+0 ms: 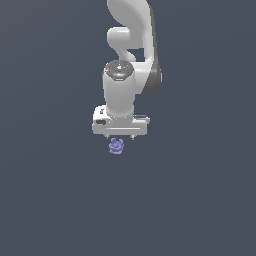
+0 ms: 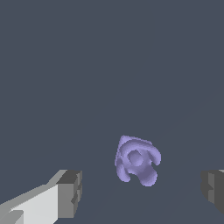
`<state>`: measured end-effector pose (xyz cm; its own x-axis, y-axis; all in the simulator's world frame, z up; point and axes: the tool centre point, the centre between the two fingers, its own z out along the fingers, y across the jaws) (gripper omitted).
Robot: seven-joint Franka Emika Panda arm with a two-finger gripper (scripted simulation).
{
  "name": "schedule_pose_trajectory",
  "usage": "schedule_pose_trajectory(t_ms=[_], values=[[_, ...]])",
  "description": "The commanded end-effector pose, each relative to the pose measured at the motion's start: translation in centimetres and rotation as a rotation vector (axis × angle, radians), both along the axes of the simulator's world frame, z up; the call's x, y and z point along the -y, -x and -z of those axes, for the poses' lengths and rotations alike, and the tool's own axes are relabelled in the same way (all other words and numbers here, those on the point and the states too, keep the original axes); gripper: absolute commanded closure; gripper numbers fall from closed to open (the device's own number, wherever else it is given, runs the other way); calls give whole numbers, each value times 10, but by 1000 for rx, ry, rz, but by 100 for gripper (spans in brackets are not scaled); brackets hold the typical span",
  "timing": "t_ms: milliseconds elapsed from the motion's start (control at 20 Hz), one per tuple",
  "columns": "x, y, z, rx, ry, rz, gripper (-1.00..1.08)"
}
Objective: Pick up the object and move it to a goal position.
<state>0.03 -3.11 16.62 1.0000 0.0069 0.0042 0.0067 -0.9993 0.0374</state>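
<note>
Surface I'm working over is a flat, uniform slate-grey plane [image 1: 50, 200], no edges, seams or markings that I can see in either view. It fills the whole background in both the exterior and wrist views. Only one thing on it as far as I can make out: the object [image 1: 116, 146], a small lavender-purple piece with curled, stacked ridges. In the wrist view the object [image 2: 137, 160] shows a rounded centre with lobes curling around it. I can't see a clear shadow or contact line, so I can't confirm it's actually resting on the surface rather than just above it.
</note>
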Motion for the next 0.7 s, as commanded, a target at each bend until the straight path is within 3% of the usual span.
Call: schedule_pose_trajectory(t_ms=[0, 650], values=[[0, 0, 0, 0, 0, 0, -92], [-15, 0, -4, 11, -14, -51, -92]])
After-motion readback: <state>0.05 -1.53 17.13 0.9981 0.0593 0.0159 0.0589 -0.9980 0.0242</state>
